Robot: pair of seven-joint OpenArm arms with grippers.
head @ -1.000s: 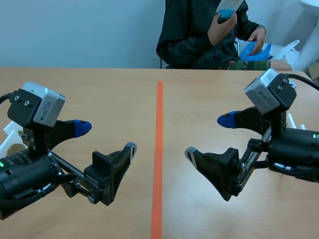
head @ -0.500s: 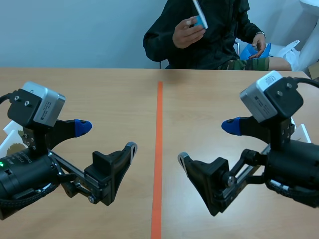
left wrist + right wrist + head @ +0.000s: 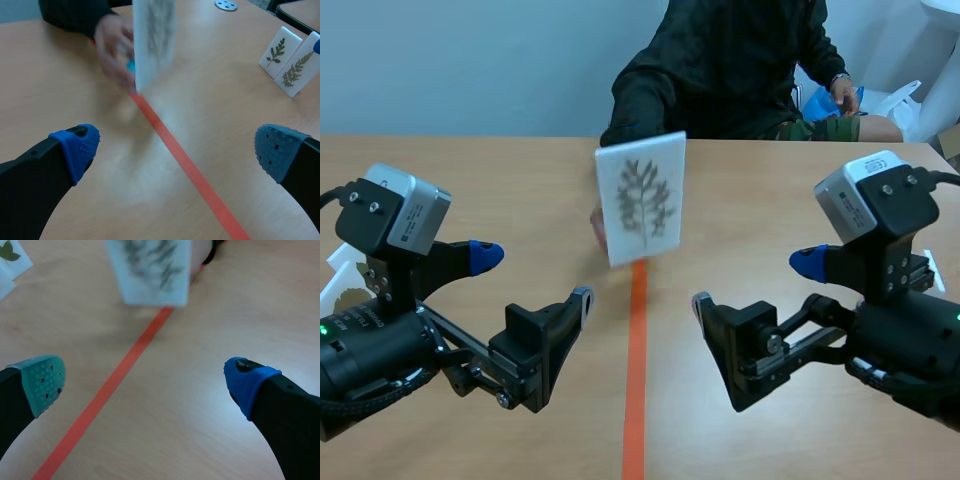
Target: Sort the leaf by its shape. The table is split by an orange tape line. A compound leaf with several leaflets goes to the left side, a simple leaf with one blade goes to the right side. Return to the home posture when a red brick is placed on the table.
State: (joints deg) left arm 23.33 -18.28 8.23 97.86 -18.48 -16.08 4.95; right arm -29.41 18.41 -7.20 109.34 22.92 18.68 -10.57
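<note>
Evenly, left gripper [image 3: 533, 275] and right gripper [image 3: 755, 283] hover low, fingers apart and empty; ahead, between them, a person's blurred hand [image 3: 112, 52] holds the leaf card [image 3: 641, 198] upright at the tape line [image 3: 636, 380]; leaf outline indistinct.

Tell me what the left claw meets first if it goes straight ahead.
Probably the card that a hand holds over the tape; the way to it looks free, though depth is unclear.

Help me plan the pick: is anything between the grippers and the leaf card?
Nothing visible lies between the leaf card and the left gripper or right gripper. But a person's hand holds it from behind, at the orange tape line.
</note>
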